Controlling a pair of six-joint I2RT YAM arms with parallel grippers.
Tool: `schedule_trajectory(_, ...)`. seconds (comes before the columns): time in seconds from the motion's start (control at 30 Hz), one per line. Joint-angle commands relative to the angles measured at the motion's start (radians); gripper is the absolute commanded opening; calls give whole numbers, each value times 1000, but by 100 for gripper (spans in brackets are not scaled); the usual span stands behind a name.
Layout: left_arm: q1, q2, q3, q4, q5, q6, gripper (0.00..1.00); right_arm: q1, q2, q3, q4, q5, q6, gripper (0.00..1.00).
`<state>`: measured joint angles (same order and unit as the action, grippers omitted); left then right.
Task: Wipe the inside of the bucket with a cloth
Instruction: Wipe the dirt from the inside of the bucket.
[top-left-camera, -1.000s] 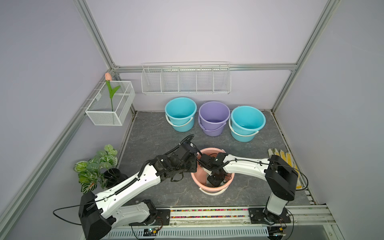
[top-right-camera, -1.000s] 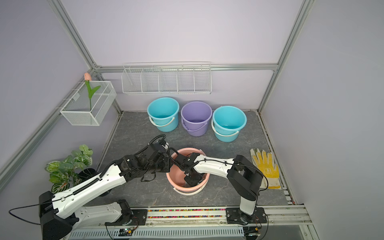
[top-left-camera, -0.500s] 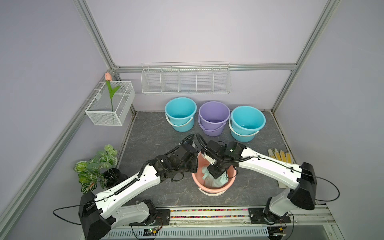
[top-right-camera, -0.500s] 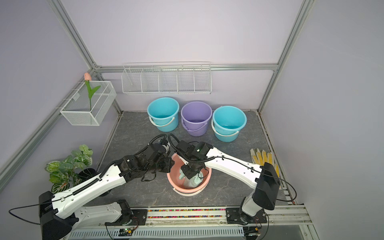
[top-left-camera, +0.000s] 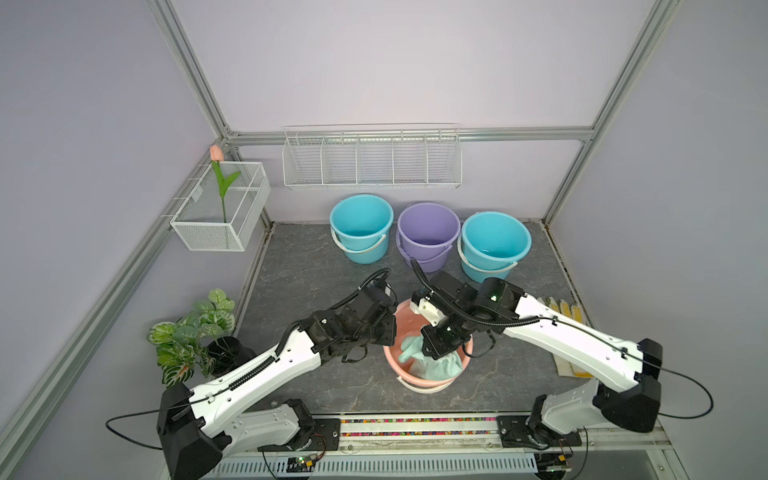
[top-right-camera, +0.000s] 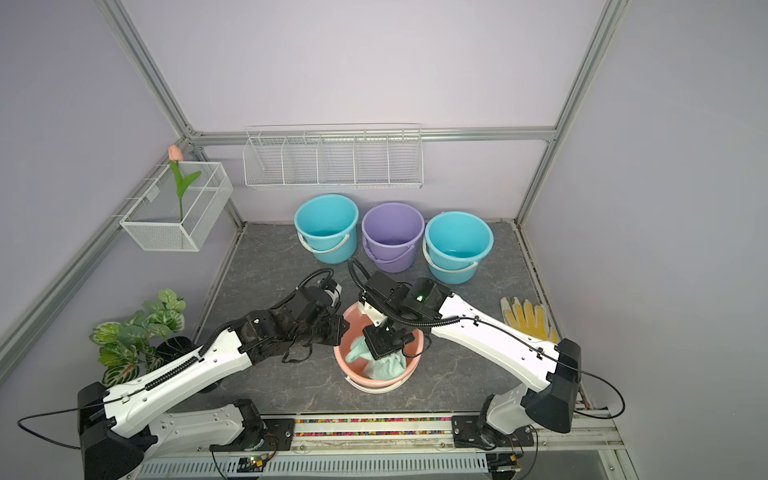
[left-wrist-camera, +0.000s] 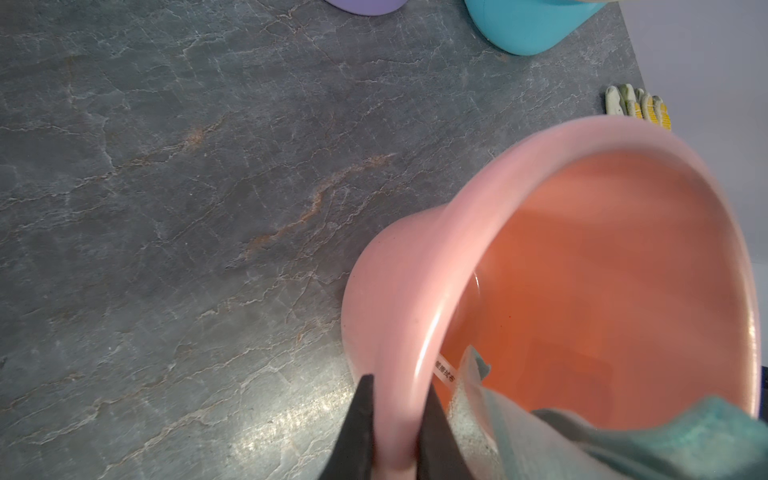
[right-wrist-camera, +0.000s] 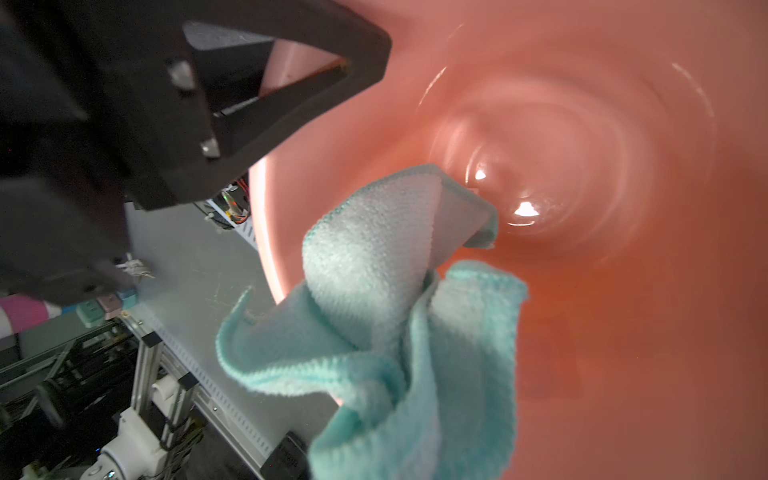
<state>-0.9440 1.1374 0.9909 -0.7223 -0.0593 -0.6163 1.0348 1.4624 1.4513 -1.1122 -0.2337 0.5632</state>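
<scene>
A: State of the left gripper (left-wrist-camera: 395, 432)?
B: Clamped on the rim of the pink bucket (left-wrist-camera: 457, 249), one finger outside the wall, one inside.
A: And the right gripper (top-left-camera: 432, 351)?
B: Down in the bucket mouth, closed on the cloth (top-left-camera: 440, 365). Its fingertips are buried in the folds.
A: Cloth position?
B: Bunched inside the bucket, toward the near wall. Its white tag (left-wrist-camera: 445, 371) lies against the inner wall. Contact with the bottom: cannot tell.
A: Surroundings?
B: The bucket stands front-centre on the grey table (top-left-camera: 316, 266). Two teal buckets (top-left-camera: 361, 232) and a purple bucket (top-left-camera: 428, 224) sit well behind. A glove (top-right-camera: 525, 318) lies at the right edge.
</scene>
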Motion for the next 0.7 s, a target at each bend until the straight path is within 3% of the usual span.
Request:
schedule_trajectory(0.0, -6, 8, 40, 26, 8, 6, 0, -3, 4, -76, 108, -94, 89, 7)
schedule_trajectory(0.33, -6, 13, 41, 29, 10, 4, 0, -3, 97, -258, 353, -63, 172, 7)
schedule_trajectory(0.67, -6, 19, 45, 37, 15, 3, 0, -8, 247, -372, 494, 114, 177, 7)
